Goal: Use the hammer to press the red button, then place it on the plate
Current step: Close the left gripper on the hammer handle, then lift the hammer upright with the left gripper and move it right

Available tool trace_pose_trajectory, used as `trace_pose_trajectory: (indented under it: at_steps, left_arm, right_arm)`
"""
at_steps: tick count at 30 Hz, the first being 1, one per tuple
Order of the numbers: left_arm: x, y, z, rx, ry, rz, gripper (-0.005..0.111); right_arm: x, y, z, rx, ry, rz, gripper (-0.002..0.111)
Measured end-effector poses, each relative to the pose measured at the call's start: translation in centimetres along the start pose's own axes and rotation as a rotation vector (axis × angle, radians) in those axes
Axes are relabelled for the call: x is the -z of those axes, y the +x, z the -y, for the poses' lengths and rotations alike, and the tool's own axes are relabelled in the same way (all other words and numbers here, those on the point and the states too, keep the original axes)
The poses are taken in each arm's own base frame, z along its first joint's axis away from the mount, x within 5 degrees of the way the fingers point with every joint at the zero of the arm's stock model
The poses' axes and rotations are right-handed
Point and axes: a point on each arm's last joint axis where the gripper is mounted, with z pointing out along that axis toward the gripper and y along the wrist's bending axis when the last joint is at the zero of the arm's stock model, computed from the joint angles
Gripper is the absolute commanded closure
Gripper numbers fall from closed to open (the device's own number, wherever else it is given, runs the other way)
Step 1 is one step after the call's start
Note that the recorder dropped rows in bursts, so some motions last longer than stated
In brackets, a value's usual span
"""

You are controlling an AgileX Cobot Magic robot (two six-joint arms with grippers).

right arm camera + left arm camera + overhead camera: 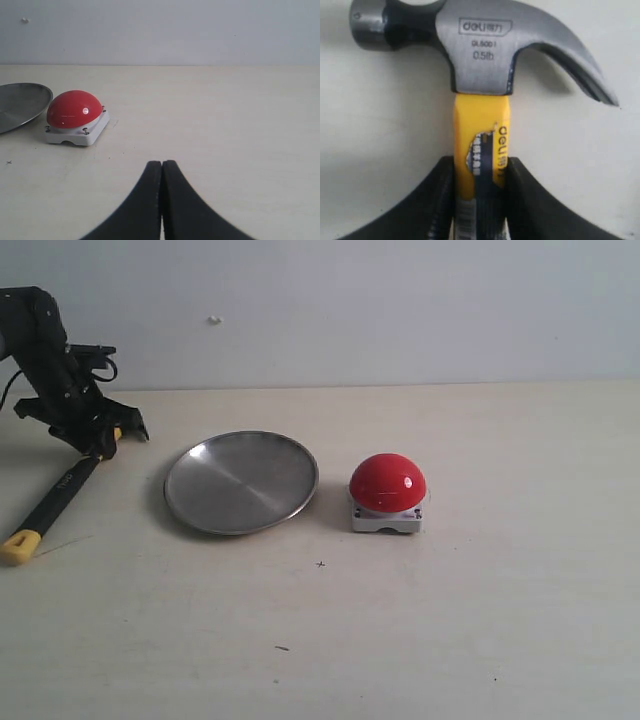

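Note:
The hammer (58,498) lies on the table at the far left, black handle and yellow butt end pointing toward the front. My left gripper (103,442) covers its head end. In the left wrist view the fingers (437,200) press both sides of the yellow neck of the hammer (480,65), just below the steel claw head, so my left gripper (481,164) is shut on it. The silver plate (240,482) sits right of the hammer, and the red button (387,482) right of the plate. My right gripper (162,163) is shut and empty, with the red button (74,109) ahead of it.
A pale wall runs along the back of the light wooden table (480,620). The plate's rim (30,107) shows next to the button in the right wrist view. The right arm is outside the exterior view.

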Motion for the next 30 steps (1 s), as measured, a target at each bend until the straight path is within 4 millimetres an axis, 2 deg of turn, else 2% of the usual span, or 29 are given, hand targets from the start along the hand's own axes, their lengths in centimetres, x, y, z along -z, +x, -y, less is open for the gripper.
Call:
trace_pose_trajectory:
  at_steps: [5, 17, 24, 30]
  left_arm:
    - [1.2, -0.4, 0.0, -0.001, -0.005, 0.036, 0.107]
    - [2.2, -0.7, 0.4, 0.014, 0.033, 0.068, 0.107]
    - [4.9, -1.0, 1.6, 0.015, 0.15, 0.103, 0.107]
    - [6.9, -1.4, 2.9, -0.028, 0.163, 0.14, 0.107]
  right_arm:
    - [0.0, 0.0, 0.0, 0.0, 0.0, 0.0, 0.108]
    - [0.0, 0.0, 0.0, 0.0, 0.0, 0.0, 0.108]
    - [0.0, 0.0, 0.0, 0.0, 0.0, 0.0, 0.108]
    - [0.0, 0.0, 0.0, 0.0, 0.0, 0.0, 0.108]
